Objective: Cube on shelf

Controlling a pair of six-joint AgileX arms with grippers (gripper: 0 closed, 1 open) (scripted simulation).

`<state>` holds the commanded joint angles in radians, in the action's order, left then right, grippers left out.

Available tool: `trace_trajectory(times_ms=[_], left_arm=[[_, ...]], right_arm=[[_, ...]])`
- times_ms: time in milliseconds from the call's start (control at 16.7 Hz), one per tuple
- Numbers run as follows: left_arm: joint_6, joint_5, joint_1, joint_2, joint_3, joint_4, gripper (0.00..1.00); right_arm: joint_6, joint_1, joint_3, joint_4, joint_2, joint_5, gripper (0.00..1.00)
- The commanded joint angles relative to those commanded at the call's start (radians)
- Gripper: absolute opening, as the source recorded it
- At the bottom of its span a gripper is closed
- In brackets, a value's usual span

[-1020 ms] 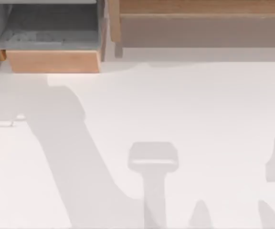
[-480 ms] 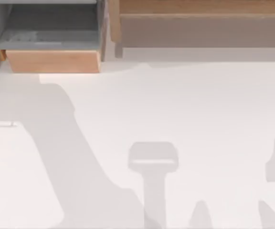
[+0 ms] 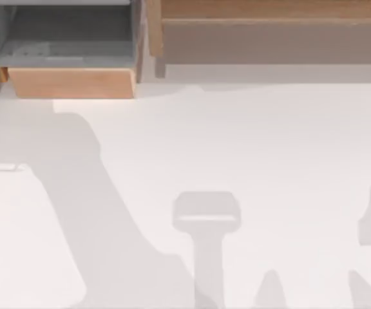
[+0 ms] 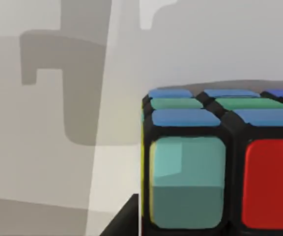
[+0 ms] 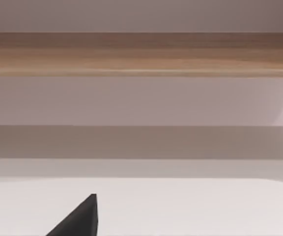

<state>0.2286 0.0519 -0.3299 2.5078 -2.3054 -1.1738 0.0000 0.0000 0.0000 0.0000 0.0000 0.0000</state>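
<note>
The cube [image 4: 188,182] looms close in the left wrist view, with black grid lines and teal, red, blue and green tiles. My left gripper [image 4: 215,231] is shut on it, one dark finger [image 4: 124,222] lying against its side, with a white surface behind. The shelf [image 3: 269,9] is the long light-brown board along the back right of the top view, above a grey-brown recess [image 3: 269,42]. In the right wrist view the shelf [image 5: 141,54] runs straight across, some way off, and a dark tip of my right gripper [image 5: 77,219] shows at the edge.
A smaller wooden box unit [image 3: 73,82] with a grey interior stands at the back left. Arm shadows lie across the white table [image 3: 269,148], the widest one on its left side.
The wide arm shadow on the table's left shifted leftward between the first two frames. It has held still since.
</note>
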Motion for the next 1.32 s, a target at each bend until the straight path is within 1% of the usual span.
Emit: trace_trajectory(times_ms=[120,180,780,1080,1320], left_arm=[[0.000,0.000,0.000,0.000,0.000,0.000,0.02],[0.000,0.000,0.000,0.000,0.000,0.000,0.00],[-0.005,-0.001,-0.005,-0.001,-0.010,-0.014,0.00],[-0.032,-0.029,0.003,-0.005,-0.100,-0.099,0.00],[-0.009,-0.015,0.002,0.020,-0.157,-0.132,0.00]], right_arm=[[0.000,0.000,0.000,0.000,0.000,0.000,1.00],[0.000,0.000,0.000,0.000,0.000,0.000,1.00],[0.000,0.000,0.000,0.000,0.000,0.000,1.00],[0.000,0.000,0.000,0.000,0.000,0.000,1.00],[0.000,0.000,0.000,0.000,0.000,0.000,1.00]])
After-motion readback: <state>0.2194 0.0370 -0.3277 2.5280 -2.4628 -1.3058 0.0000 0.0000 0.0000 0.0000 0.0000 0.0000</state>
